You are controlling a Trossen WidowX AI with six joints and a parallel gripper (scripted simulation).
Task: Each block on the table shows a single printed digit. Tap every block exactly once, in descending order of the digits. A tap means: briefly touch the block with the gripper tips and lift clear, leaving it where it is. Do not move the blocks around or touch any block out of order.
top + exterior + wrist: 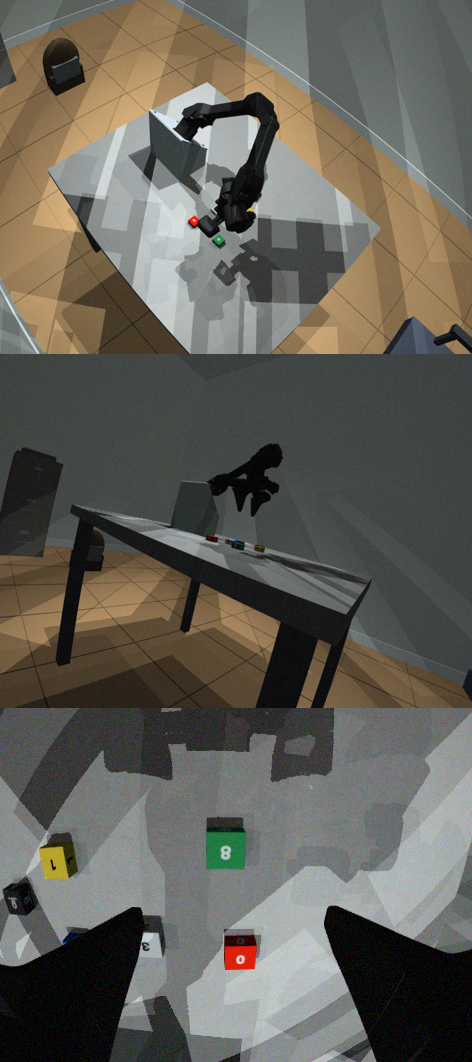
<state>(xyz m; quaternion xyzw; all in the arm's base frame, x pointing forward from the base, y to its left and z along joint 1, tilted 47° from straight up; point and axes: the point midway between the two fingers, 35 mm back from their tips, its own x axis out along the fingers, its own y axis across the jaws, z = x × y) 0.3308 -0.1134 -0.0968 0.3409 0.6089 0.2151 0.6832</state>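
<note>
My gripper (213, 224) (246, 510) (237, 917) is open and empty, hanging well above the grey table (305, 198) (152, 533), fingers pointing down. In the wrist view the green block "8" (226, 851) (218, 240) (237, 546) lies ahead of the finger gap, and the red block "0" (240, 956) (193, 220) (211, 538) lies within it. The yellow block "1" (58, 861) (259, 548) and a black block (20, 899) lie far left. A white block (152, 943) (228, 541) is half hidden by the left finger. A blue block (239, 541) sits beside the white one, partly hidden by the same finger.
The arm is mounted on a grey slanted box (171, 148) (192, 506) at the table's back. A filing cabinet (26, 502) and a brown object (61, 68) stand on the floor away from the table.
</note>
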